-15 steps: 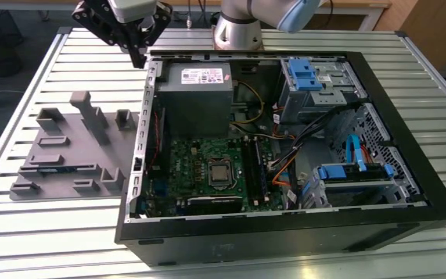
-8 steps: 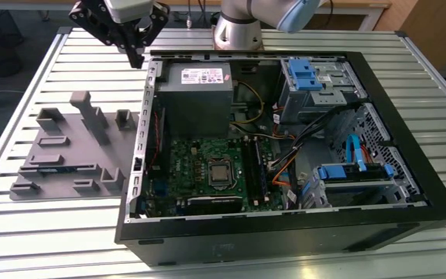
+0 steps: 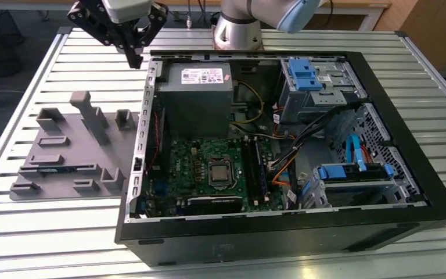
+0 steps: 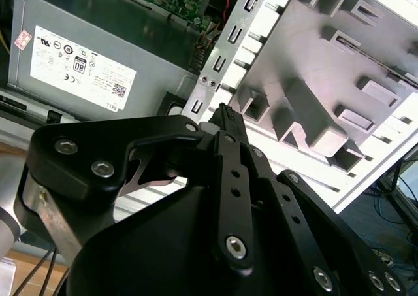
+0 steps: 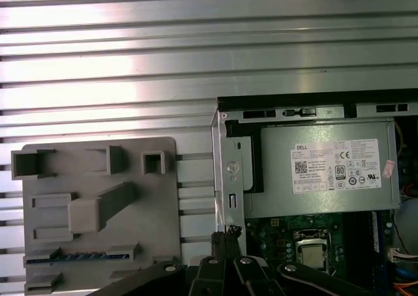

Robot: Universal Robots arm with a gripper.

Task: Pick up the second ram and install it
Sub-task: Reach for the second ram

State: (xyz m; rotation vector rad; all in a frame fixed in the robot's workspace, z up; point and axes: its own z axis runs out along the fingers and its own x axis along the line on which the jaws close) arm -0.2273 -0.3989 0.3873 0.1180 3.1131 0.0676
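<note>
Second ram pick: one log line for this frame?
gripper: shut, empty, near case corner by power supply | second ram: lying in grey tray, not picked | install: not done

The exterior view is looking steeply down from high over the open case (image 3: 285,235), taking in most of the table (image 3: 45,244), with the tray (image 3: 60,157) at the exterior view's left and the arm (image 3: 238,29) at the far edge. The first wrist view is facing almost straight down from well above, past the hand (image 5: 226,234), while the second wrist view is peering along the hand at a slant, much closer in. All three are sharing the power supply (image 3: 195,93), the tray and the case wall between them.
</note>
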